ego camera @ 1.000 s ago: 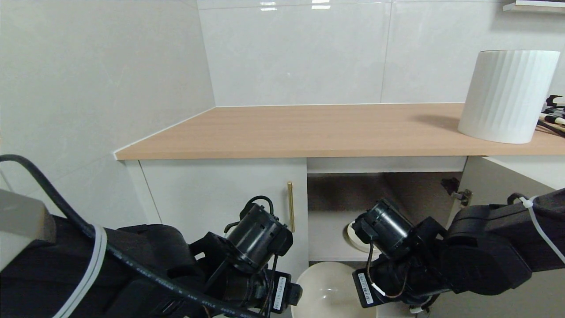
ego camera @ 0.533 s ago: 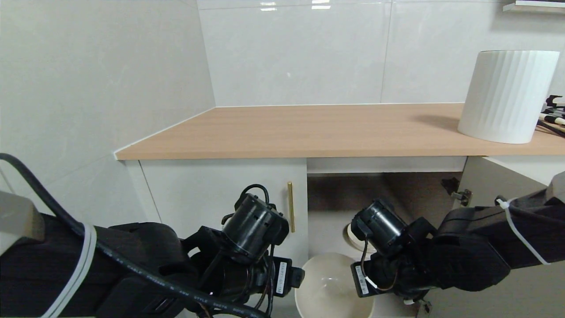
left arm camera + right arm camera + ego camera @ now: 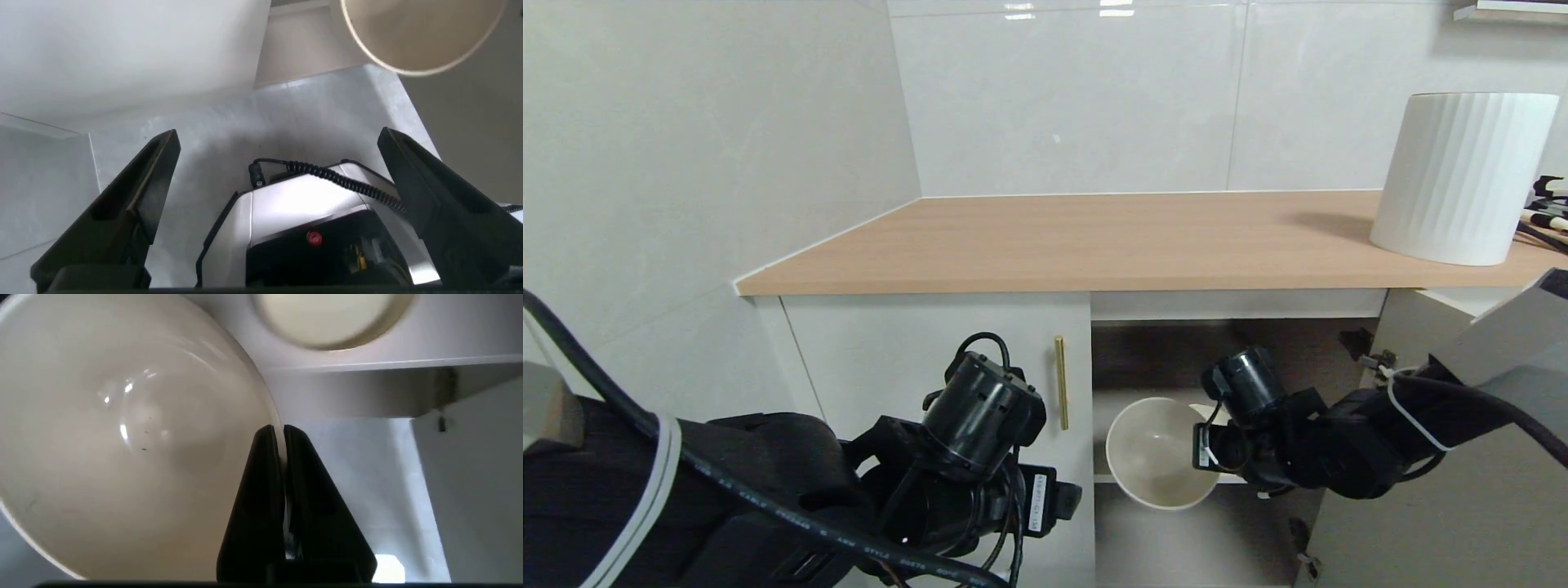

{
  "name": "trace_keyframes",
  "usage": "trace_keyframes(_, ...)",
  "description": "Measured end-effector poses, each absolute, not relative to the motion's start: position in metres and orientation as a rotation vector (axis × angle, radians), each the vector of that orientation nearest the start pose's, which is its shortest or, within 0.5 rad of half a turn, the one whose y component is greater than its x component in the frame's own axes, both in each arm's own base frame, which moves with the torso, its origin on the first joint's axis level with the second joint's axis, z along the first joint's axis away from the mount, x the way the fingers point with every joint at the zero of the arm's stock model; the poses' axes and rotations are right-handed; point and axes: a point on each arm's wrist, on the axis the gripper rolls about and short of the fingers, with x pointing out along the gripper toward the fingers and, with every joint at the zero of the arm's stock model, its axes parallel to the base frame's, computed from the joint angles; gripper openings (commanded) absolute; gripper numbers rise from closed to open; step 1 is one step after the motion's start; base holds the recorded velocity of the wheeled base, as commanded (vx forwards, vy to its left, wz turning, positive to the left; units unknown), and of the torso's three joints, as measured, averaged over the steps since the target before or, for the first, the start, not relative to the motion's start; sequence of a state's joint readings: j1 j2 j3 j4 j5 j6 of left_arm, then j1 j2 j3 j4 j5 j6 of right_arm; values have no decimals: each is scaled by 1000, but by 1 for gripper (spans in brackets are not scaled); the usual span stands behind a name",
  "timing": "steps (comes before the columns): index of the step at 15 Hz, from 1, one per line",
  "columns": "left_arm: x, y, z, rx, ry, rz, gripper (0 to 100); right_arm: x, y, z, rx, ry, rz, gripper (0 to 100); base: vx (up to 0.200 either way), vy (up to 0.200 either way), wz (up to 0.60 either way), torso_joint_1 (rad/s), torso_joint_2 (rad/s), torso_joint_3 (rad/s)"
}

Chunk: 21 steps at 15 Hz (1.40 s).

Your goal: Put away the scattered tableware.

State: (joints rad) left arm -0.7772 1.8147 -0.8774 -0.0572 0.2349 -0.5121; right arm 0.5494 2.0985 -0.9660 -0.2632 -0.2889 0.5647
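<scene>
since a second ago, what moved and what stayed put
The right gripper, shut on the bowl at its rim, has carried it forward, to the open cupboard's shelf, near the plate lying there. The left gripper stays open and low, shifting only slightly. The counter, white container and closed door are unchanged.

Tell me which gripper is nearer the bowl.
Right. The right gripper is shut on the rim of the bowl; the left gripper hangs open, apart from it, to its left.
</scene>
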Motion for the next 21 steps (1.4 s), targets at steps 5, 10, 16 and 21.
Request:
trace_keyframes(5, 218, -207, 119, -48, 869, -292, 100, 343, 153, 36, 273, 694, -66, 0, 0, 0, 0, 0, 0, 0)
trace_keyframes(10, 218, -207, 119, -49, 867, -292, 100, 375, 127, 21, 308, 661, -155, 0, 0, 0, 0, 0, 0, 0)
trace_keyframes(16, 219, -206, 118, -47, 870, -288, 100, 404, 113, -2, 312, 648, -234, 0, 0, 0, 0, 0, 0, 0)
trace_keyframes(21, 220, -206, 117, -45, 873, -287, 100, 417, 102, -16, 309, 656, -275, 0, 0, 0, 0, 0, 0, 0)
